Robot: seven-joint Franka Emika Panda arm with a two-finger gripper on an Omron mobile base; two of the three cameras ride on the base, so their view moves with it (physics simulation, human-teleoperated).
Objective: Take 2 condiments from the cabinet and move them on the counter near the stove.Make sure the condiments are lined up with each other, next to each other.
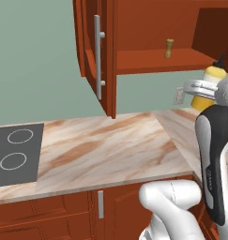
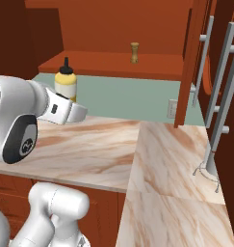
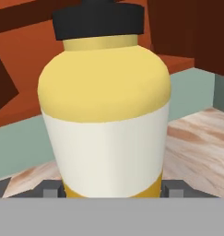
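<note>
Yellow bottle [image 1: 208, 86] held above counter [image 1: 110, 150], upright

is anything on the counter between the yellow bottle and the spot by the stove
Nothing visible. The end effector holds the yellow bottle above the counter, and the marble stretch over to the stove lies bare.

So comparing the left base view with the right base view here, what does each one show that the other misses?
Left base view alone: the stove at the left end of the counter, and the open cabinet door seen from its handle side.

Right base view alone: a run of counter going right, with tall silver bar handles beside it.

Both: the yellow squeeze bottle held upright in the gripper above the counter, outside the cabinet, and the wooden shaker standing on the cabinet shelf.
</note>
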